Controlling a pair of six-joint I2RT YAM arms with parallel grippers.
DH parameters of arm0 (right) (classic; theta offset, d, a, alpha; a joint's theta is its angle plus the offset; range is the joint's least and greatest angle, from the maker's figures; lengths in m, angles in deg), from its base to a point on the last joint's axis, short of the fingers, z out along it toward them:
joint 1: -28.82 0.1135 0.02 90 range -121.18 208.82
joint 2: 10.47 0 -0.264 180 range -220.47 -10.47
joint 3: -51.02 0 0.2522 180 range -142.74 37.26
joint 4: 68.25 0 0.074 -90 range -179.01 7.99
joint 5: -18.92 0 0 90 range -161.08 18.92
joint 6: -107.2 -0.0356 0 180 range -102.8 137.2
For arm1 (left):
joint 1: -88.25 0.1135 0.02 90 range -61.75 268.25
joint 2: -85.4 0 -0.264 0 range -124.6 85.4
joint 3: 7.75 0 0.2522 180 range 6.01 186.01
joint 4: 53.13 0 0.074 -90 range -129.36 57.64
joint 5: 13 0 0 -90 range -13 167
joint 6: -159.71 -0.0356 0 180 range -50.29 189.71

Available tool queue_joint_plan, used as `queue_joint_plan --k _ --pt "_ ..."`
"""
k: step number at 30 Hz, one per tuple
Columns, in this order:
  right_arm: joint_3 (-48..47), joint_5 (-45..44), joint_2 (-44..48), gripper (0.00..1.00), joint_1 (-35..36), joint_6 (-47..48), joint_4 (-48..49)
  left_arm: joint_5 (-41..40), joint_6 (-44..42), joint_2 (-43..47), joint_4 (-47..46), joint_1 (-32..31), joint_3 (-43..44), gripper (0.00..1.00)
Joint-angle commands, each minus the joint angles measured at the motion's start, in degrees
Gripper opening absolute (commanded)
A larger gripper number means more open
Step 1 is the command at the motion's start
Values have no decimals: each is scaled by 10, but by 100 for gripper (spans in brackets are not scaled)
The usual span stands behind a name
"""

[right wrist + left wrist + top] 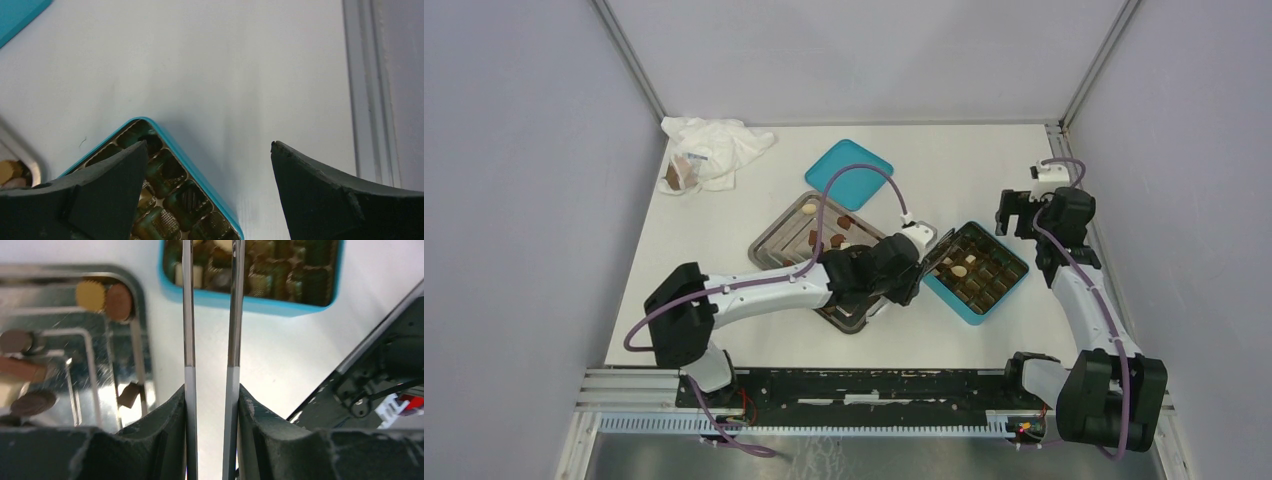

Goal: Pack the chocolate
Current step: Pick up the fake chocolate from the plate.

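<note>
Chocolate pieces lie on the steel tray (pixel 769 240): a cream one (pixel 809 209) and brown ones (pixel 845 221). The left wrist view shows a tan disc (pixel 90 295), a brown disc (pixel 119 301) and a small cube (pixel 129 395). The teal box (pixel 1014 290) with brown dividers holds cream pieces (pixel 964 267). My left gripper (pixel 936 262) has two long thin blades (pixel 188 315) with a gap between them. They reach over the box's near edge (pixel 260 301), and nothing shows between them. My right gripper (pixel 1014 215) is open and empty above the box's far corner (pixel 200 165).
The teal lid (pixel 849 172) lies behind the tray. A white wrinkly bag (pixel 719 148) with a brown lump sits at the back left. The tray and the box lie side by side with a narrow strip of table between them. The cell walls close in on both sides.
</note>
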Motion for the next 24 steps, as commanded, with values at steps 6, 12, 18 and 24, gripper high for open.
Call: queue_joint_plan --k 6,12,18,24 --pt "-1 300 9 98 -1 165 -30 -68 9 114 61 60 -76 41" --pt "-4 321 5 98 -1 186 -43 -60 -4 148 105 99 -95 41" --pt "-4 321 2 98 -1 186 -44 -46 -9 151 144 119 -102 42" --pt "-4 321 0 98 -1 186 -45 -49 -11 135 177 128 -97 42"
